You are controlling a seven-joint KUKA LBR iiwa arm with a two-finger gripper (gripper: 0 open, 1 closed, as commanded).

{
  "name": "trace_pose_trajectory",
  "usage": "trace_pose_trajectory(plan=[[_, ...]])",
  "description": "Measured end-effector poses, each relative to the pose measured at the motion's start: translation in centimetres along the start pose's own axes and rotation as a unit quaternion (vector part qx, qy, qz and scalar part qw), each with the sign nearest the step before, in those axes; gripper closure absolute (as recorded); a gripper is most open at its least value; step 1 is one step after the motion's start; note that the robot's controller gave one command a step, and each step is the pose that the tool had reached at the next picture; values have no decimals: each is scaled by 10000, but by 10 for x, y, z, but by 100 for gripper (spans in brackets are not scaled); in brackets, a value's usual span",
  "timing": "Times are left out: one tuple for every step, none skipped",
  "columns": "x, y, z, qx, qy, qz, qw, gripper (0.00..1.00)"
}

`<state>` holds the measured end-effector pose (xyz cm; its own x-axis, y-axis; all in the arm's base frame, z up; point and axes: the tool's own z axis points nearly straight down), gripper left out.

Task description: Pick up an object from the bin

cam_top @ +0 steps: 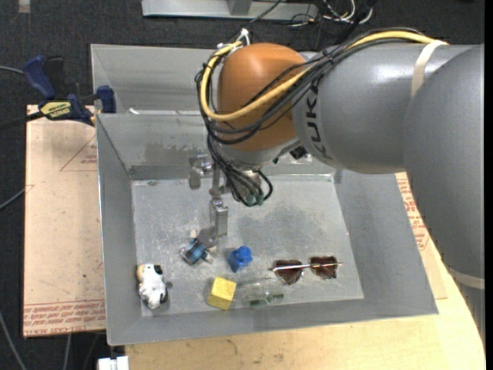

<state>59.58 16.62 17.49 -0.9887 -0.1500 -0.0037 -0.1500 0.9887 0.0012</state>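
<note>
Reaching into the grey metal bin (300,214), the tool (213,233) is pictured with its tip at a small blue-and-grey toy (196,252) lying lower left, its width impossible to tell; the toy could be knocked toward the neighbouring blue plastic lump (241,257) by an off-centre closure.

My claw (212,239) down in the grey bin (115,206)
It sits right at a small blue toy (196,252) on the floor; whether they touch I cannot tell. A blue block (241,257) lies just right of it, a yellow cube (222,292) nearer the front, a white-and-black figure (152,285) left, sunglasses (306,269) right.
</note>
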Motion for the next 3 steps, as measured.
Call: trace_pose_trajectory(plan=[[15,-9,18,-3,19,-1719,9851,0],[4,-7,36,0,1,-2326,9726,0],[7,4,103,-4,-3,-3294,9442,0]])
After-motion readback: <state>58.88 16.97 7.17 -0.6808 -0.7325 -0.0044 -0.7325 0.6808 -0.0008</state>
